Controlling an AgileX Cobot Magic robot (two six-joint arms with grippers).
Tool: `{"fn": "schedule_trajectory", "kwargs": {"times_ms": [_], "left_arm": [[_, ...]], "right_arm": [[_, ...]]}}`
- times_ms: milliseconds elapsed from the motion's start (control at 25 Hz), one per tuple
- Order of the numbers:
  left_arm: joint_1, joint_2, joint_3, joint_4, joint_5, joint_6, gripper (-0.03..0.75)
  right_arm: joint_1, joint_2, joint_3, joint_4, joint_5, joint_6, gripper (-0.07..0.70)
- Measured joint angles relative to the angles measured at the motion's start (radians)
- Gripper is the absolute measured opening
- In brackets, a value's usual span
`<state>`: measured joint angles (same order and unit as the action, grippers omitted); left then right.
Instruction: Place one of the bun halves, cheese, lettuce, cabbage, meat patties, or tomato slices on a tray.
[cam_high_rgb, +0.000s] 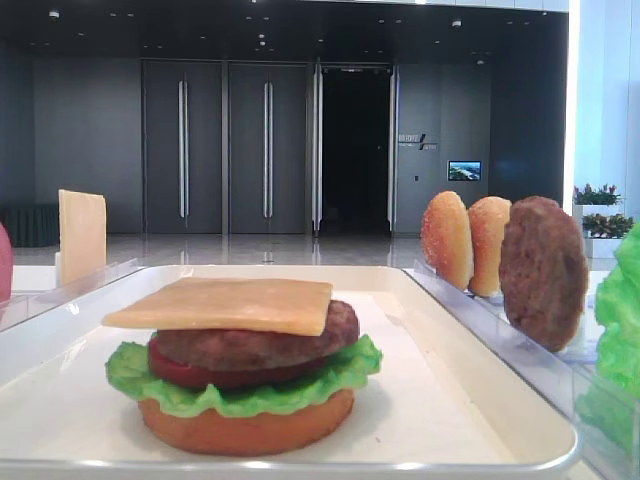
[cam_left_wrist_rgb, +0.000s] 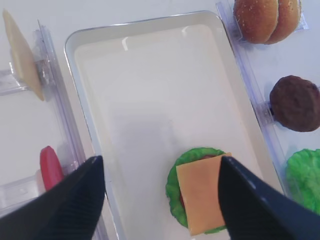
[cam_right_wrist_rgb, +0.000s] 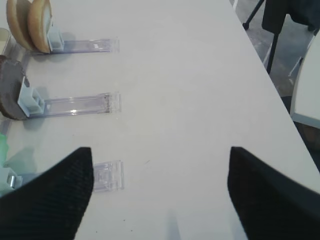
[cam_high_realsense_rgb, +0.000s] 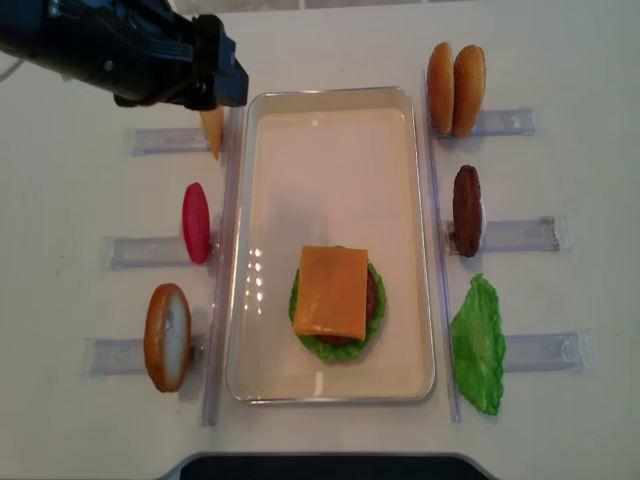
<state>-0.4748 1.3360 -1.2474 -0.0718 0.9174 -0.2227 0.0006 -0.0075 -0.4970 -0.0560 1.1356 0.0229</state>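
Note:
The white tray (cam_high_realsense_rgb: 330, 93) lies in the middle of the table. On its near half is a stack: a flat bun half (cam_high_rgb: 250, 430), lettuce (cam_high_rgb: 250, 395), a tomato slice (cam_high_rgb: 200, 372), a meat patty (cam_high_rgb: 260, 345) and a square of cheese (cam_high_realsense_rgb: 333, 291) on top. My left gripper (cam_left_wrist_rgb: 160, 162) hangs open above the tray with nothing between its fingers, and the stack (cam_left_wrist_rgb: 202, 197) is by its right finger. The left arm (cam_high_realsense_rgb: 150, 50) reaches in from the far left. My right gripper (cam_right_wrist_rgb: 160, 150) is open and empty over bare table.
Clear racks flank the tray. The left ones hold a cheese slice (cam_high_realsense_rgb: 212, 130), a tomato slice (cam_high_realsense_rgb: 196, 222) and a bun half (cam_high_realsense_rgb: 167, 337). The right ones hold two bun halves (cam_high_realsense_rgb: 455, 75), a patty (cam_high_realsense_rgb: 466, 210) and a lettuce leaf (cam_high_realsense_rgb: 478, 345).

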Motion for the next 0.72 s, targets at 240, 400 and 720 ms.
{"fn": "schedule_trajectory", "kwargs": {"times_ms": [240, 400, 720], "left_arm": [[0.014, 0.0, -0.005, 0.124, 0.106, -0.024, 0.537], [0.143, 0.0, -0.007, 0.157, 0.176, -0.006, 0.537], [0.517, 0.0, -0.007, 0.12, 0.219, 0.197, 0.537]], "right_arm": [[0.0, 0.0, 0.0, 0.0, 0.0, 0.0, 0.555], [0.0, 0.0, 0.0, 0.0, 0.0, 0.0, 0.555], [0.0, 0.0, 0.0, 0.0, 0.0, 0.0, 0.555]]}}
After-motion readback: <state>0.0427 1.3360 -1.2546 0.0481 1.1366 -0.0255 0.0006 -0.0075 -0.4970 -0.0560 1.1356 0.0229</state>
